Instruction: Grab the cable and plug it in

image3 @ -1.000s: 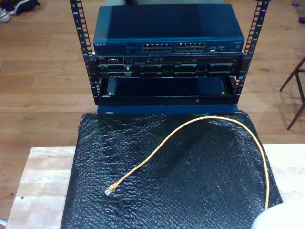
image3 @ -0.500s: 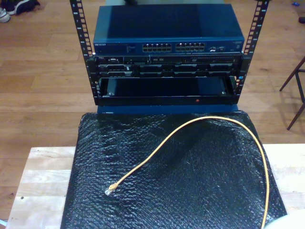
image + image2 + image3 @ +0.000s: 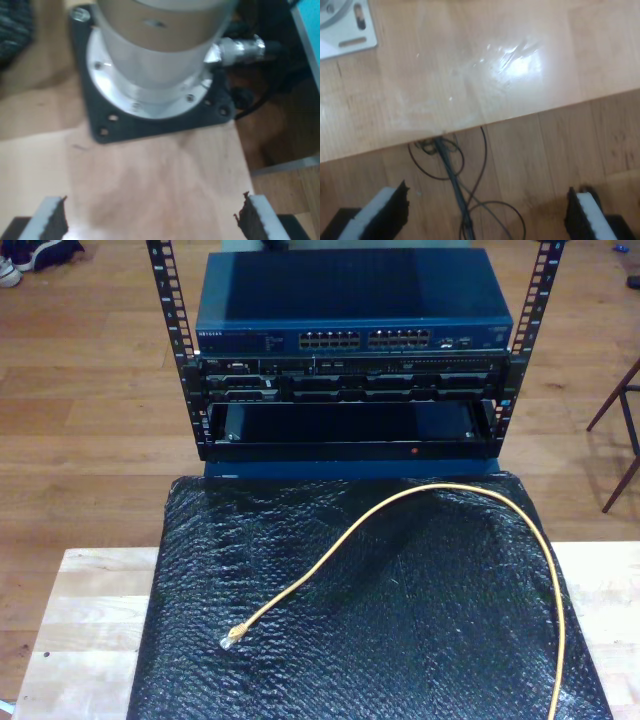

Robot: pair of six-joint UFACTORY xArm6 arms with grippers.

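Gone from the exterior view's lower right is a pale arm — cable unmoved, both grippers' jaws spread.

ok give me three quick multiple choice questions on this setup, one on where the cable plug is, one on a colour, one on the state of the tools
1. Where does the cable's plug lie in the exterior view?
A. on the black mat, toward that view's lower left
B. inside a switch port
C. on the wooden floor

2. What colour is the cable?
A. grey
B. yellow-orange
C. blue

3. How do my first tool and my second tool stand?
A. both shut on the cable
B. one holding the plug
C. both open, holding nothing

Answers:
1 A: the plug rests on the black mat, away from the switch.
2 B: the cable shows yellow-orange against the mat.
3 C: my first tool and my second tool show wide-apart pads with only wood between.
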